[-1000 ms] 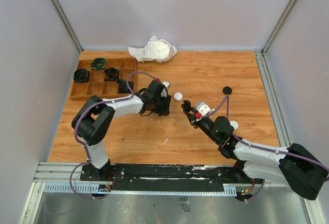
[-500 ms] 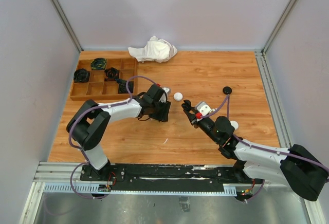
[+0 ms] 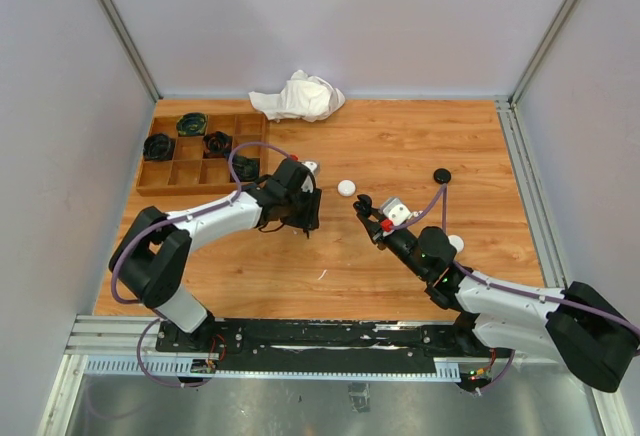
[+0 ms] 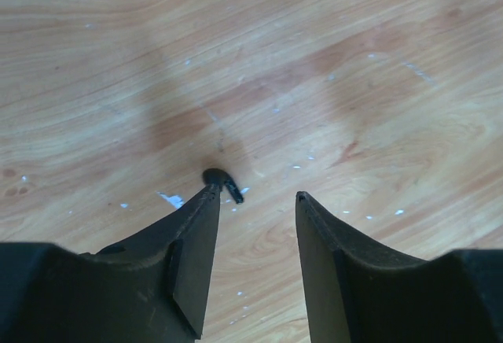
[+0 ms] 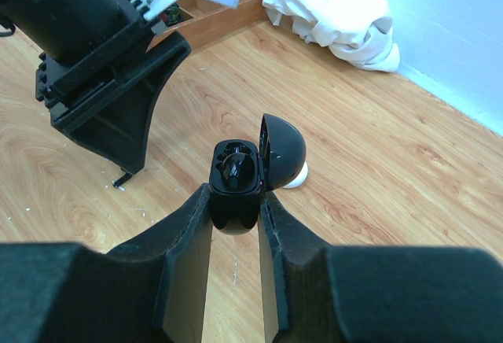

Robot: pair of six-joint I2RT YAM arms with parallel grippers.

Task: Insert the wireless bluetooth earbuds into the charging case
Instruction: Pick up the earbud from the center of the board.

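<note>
left gripper [image 4: 255, 201]: released, jaws apart, tips down close to the table [image 3: 400, 146], left of centre
black earbud [image 4: 222, 180]: lies on the wood, below the tip of one left-gripper finger, outside the gap and not gripped
same bud, right wrist view: small dark hook just under the left gripper's finger
right gripper [image 5: 236, 203]: clenched on the charging case [image 5: 236, 178], held off the table right of centre, facing the left gripper
case lid [image 5: 281, 154]: flipped open, standing up on the right side of the case
case wells: dark inside, cannot tell whether a bud sits in them
gap between grippers: near each other, not touching
white round case [image 3: 346, 188]: on the table, just beyond the two grippers, between them
black puck [image 3: 442, 176]: on the table, far right of the held case
tray [image 3: 160, 171]: wooden compartments at far left, dark items in several
cloth [image 3: 298, 96]: white, crumpled at the far edge
white sliver [image 3: 322, 275]: on the wood, near side, centre
</note>
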